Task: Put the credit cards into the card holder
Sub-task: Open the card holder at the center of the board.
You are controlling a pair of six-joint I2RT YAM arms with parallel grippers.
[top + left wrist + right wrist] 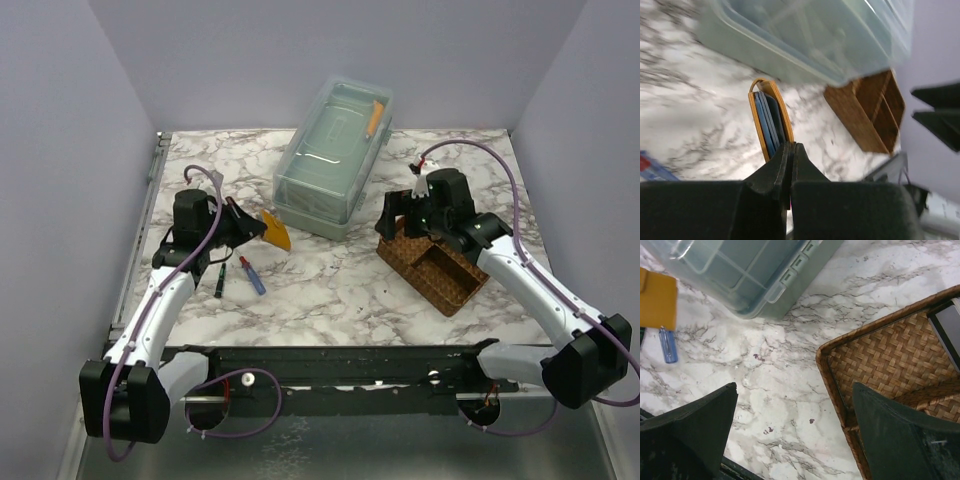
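Jaws pinched shut on left arm (160, 292), spread wide on right arm (530, 280).

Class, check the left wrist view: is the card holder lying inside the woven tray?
No, the card holder is clamped edge-on in the left gripper, with the woven tray apart from it, off to one side.

left arm (155, 305) and right arm (530, 275): white link covers, black joint housings, chunky black base blocks. Purple cable (470, 144) loops along each. left end effector (790, 149), right end effector (795, 425): matte black wedge fingers.
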